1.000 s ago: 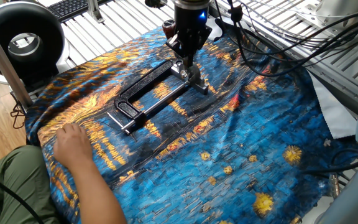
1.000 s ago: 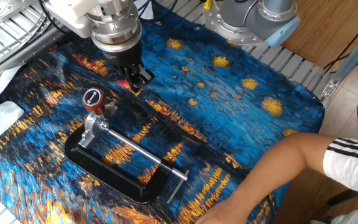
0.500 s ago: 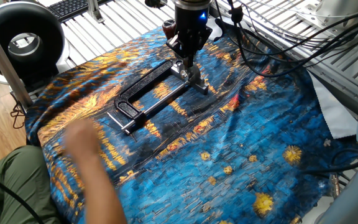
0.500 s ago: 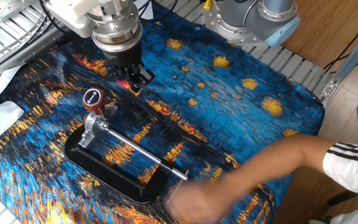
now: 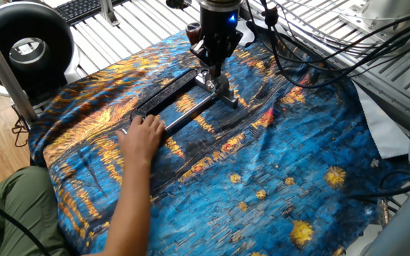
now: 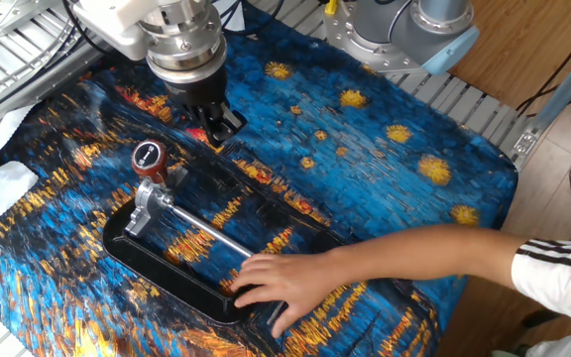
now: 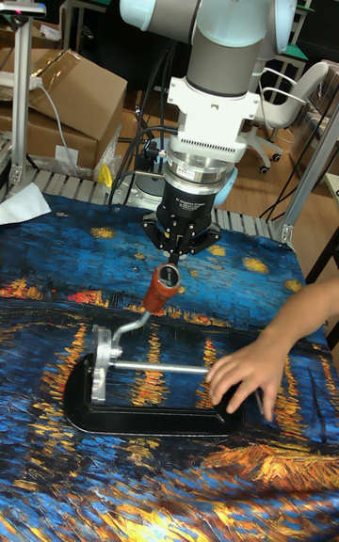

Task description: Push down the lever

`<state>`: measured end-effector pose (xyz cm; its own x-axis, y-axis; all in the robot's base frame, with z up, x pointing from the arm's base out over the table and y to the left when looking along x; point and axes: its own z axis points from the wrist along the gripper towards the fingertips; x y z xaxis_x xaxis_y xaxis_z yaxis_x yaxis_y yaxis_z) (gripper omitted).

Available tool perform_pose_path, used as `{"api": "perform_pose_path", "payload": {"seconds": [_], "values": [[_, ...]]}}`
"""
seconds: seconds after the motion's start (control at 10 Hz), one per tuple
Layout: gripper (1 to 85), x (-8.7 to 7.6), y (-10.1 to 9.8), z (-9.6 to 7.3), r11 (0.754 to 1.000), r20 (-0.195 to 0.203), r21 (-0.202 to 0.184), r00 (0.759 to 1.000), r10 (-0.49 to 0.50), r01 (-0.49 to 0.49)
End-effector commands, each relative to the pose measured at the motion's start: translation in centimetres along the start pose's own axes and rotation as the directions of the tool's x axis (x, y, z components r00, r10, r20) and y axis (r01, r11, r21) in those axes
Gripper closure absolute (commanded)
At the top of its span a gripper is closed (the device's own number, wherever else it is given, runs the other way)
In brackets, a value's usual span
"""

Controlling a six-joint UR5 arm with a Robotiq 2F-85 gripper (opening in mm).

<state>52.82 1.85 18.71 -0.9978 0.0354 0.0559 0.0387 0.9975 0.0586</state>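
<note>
lever: slim silver arm with red-brown knob (image 7: 161,289), raised at an angle from the silver clamp head (image 7: 102,354); knob's round top shows in the other fixed view (image 6: 148,158); mostly hidden behind the arm in one fixed view
lever position: far end of the black clamp frame (image 6: 167,281), on the side nearest the robot
gripper: (image 7: 175,255) pointing down, just above and behind the knob; tips near the knob top in the tall view, contact cannot be told
fingers: (image 6: 222,123) dark, drawn close together, tips up near the top of the knob; holding nothing visible
robot arm: grey-white UR5 wrist (image 7: 218,81) upright over the clamp end
clamp: lies flat on the cloth, silver screw rod (image 6: 211,238) running along the frame
hand: person's hand (image 6: 284,281) resting on the clamp end far from the lever, covering that end; also seen in (image 5: 142,136) and (image 7: 243,374)
cloth: blue and orange painted-style cloth (image 5: 276,171) covering the desk, wrinkled
other: black round fan-like object (image 5: 23,48) at the corner; cardboard box (image 7: 71,95) behind
</note>
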Motion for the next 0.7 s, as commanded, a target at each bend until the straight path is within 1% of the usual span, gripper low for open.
{"api": "perform_pose_path", "payload": {"seconds": [0.0, 0.6], "values": [[84.7, -0.02, 0.29, -0.13, 1.000, 0.001, -0.012, 1.000, 0.002, -0.002], [84.7, 0.07, 0.51, -0.20, 1.000, -0.001, -0.021, 1.000, 0.006, -0.006]]}}
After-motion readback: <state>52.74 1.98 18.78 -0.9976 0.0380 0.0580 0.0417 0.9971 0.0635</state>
